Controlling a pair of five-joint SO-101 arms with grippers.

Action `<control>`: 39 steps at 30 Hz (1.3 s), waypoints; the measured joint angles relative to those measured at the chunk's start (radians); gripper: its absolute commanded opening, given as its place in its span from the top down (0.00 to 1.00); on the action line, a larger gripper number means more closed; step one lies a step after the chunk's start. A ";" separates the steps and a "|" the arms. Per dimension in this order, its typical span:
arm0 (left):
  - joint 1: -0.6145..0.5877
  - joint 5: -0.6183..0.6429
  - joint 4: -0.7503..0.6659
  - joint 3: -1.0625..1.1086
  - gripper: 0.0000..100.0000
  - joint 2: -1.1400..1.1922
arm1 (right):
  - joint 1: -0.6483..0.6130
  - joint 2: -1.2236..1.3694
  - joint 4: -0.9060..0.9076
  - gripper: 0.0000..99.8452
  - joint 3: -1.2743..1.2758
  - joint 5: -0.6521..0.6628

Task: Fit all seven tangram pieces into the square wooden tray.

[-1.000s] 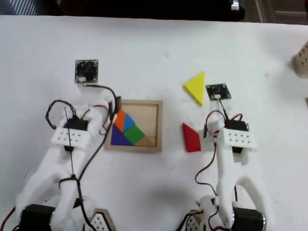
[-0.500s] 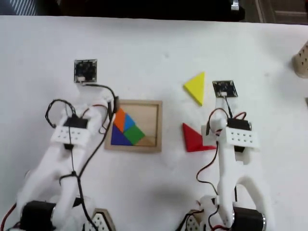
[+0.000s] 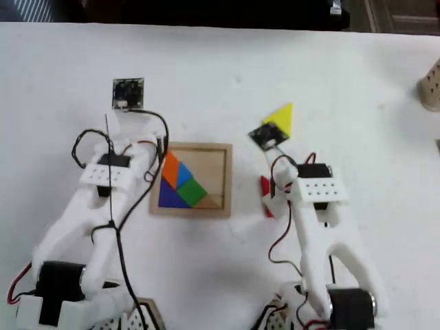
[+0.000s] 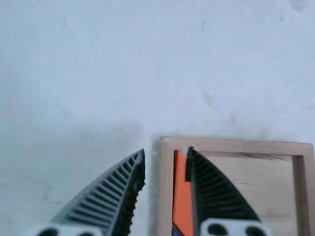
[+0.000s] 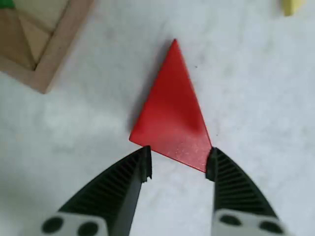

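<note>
The square wooden tray (image 3: 226, 180) lies mid-table holding orange (image 3: 169, 170), light blue, green (image 3: 194, 190) and dark blue pieces. My left gripper (image 4: 166, 152) is open and straddles the tray's left rim (image 4: 165, 187): one finger stands over the orange piece (image 4: 181, 196), the other outside the tray. A red triangle (image 5: 172, 110) lies flat on the table right of the tray. My right gripper (image 5: 178, 152) is open, its fingertips flanking the triangle's short edge. In the high view the right arm covers most of the red triangle (image 3: 264, 185). A yellow triangle (image 3: 282, 117) lies farther back.
A corner of the tray (image 5: 51, 59) sits close to the red triangle. A beige perforated block (image 3: 432, 86) stands at the right edge of the table. The table's far edge meets a dark background. White table surface stretches left of and beyond the tray.
The right arm has swung left and now sits over the red triangle, hiding most of it; its wrist board overlaps the yellow triangle. The left arm shifted slightly away along the tray's left rim.
</note>
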 measured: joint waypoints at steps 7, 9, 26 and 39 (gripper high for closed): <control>-0.003 0.000 0.000 0.000 0.78 0.005 | -0.015 0.290 0.003 0.67 -0.106 0.152; -0.003 0.000 0.000 0.000 0.78 0.005 | -0.015 0.356 0.043 0.67 -0.164 0.164; -0.002 -0.064 0.000 0.000 0.78 0.005 | -0.103 0.439 0.146 0.67 -0.350 0.130; -0.002 -0.064 0.000 0.000 0.78 0.005 | -0.072 0.562 0.144 0.67 -0.416 0.058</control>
